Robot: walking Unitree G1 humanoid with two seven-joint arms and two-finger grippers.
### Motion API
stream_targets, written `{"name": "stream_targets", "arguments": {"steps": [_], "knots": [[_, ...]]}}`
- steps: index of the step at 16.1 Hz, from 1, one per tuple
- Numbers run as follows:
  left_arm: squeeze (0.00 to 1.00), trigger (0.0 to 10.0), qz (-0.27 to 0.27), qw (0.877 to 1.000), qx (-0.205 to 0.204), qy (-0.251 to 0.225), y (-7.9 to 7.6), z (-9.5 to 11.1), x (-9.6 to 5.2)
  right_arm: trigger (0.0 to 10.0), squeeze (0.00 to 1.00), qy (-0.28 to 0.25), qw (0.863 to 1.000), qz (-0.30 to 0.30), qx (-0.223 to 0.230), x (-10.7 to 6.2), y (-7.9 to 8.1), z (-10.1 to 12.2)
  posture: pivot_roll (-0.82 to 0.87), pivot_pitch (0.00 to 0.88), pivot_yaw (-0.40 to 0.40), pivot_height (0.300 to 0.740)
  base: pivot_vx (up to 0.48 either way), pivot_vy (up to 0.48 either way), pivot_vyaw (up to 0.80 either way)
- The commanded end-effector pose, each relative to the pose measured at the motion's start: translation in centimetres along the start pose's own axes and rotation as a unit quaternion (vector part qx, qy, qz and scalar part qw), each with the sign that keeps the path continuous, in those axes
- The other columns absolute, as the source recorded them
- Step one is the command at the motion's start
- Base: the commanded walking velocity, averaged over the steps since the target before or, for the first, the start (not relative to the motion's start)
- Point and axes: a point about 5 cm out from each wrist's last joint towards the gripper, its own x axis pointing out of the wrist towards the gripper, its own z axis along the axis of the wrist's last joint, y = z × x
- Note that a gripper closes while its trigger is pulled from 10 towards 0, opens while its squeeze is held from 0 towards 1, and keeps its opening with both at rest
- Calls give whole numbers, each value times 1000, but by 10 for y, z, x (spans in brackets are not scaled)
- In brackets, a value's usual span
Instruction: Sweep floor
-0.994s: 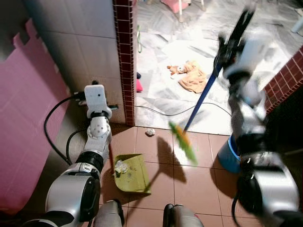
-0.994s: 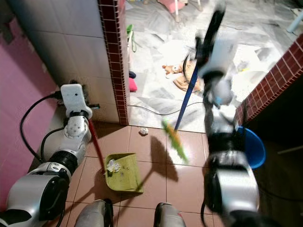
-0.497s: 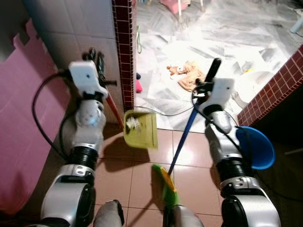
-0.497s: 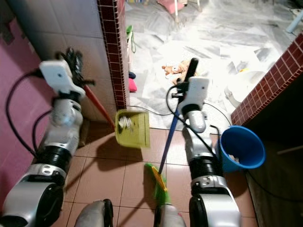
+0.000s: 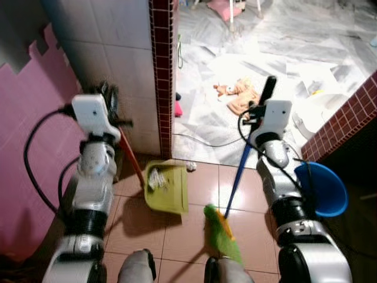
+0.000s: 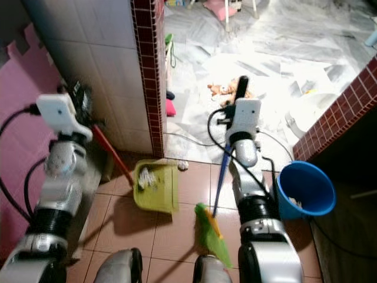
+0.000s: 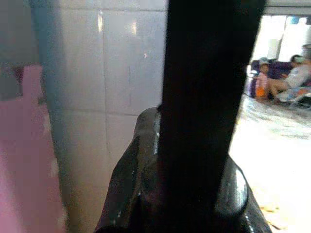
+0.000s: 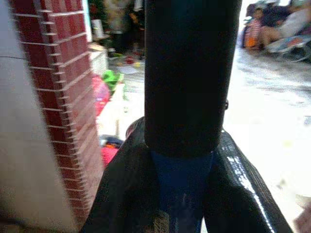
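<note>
Right gripper (image 5: 263, 105), fingers closed around the blue broom handle (image 5: 238, 183), holds the broom tilted, its green bristle head (image 5: 222, 232) resting on the brown tiled floor (image 5: 182, 230) near the robot's feet. Left gripper (image 5: 109, 100) clamps the red handle (image 5: 131, 159) of the yellow-green dustpan (image 5: 167, 188), which is held above the tiles at the foot of the brick-edged wall (image 5: 161, 71) with crumpled litter (image 5: 155, 178) inside. Blue bin (image 5: 323, 188) stands beside the right arm.
</note>
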Motion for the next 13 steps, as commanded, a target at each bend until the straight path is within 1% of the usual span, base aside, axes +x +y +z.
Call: {"name": "stream_targets", "arguments": {"steps": [1, 2, 4, 5, 6, 7, 8, 9, 10, 11, 12, 13], "knots": [[0, 10000, -16, 997, -23, -73, -10, 32, 12, 10000, 0, 5, 1000, 7, 17, -3, 6, -3, 15, 8, -6, 740, 0, 0, 0], [0, 10000, -17, 997, -25, -74, -10, 33, 13, 10000, 0, 2, 1000, 7, 17, -4, 7, -3, 15, 8, -6, 740, 0, 0, 0], [0, 10000, -27, 996, -20, -80, -13, 35, 17, 10000, 0, -10, 999, 6, 44, -3, 10, 0, 14, 1, -6, 740, 0, 0, 0], [0, 10000, -30, 996, -21, -79, -15, 34, 19, 10000, 0, -14, 999, 4, 50, -2, 12, 1, 7, 0, -2, 740, 0, 0, 0], [0, 10000, -37, 997, -22, -65, -19, 31, 20, 10000, 0, -15, 999, -1, 37, 1, 15, 1, -8, 0, -23, 740, 0, 0, 0], [0, 10000, -41, 997, -22, -61, -20, 32, 20, 10000, 0, -15, 1000, -10, 16, 2, 13, 2, -27, 0, -46, 740, 0, 0, 0], [0, 10000, -47, 997, -18, -66, -20, 34, 21, 10000, 0, -11, 1000, -28, -2, 3, 9, 4, -46, 0, -66, 740, 0, 0, 0], [0, 10000, -55, 996, -11, -70, -20, 36, 24, 10000, 0, -11, 999, -33, -12, 5, 9, 9, -58, 0, -74, 740, 0, 0, 0], [0, 10000, -64, 995, -5, -73, -23, 40, 28, 10000, 0, -20, 999, -16, -26, 7, 13, 14, -73, 0, -82, 740, 0, 0, 0], [0, 10000, -68, 995, -4, -74, -25, 44, 29, 10000, 0, -21, 999, -11, -25, 7, 16, 14, -74, 0, -87, 740, 0, 0, 0], [0, 10000, -71, 995, -5, -73, -27, 47, 30, 10000, 0, -17, 1000, -10, -19, 5, 18, 10, -47, 0, -57, 740, 0, 0, 0], [0, 10000, -72, 995, -7, -63, -30, 46, 29, 10000, 0, -6, 1000, -17, 1, 3, 20, 3, -35, 0, -45, 740, 0, 0, 0]]}}
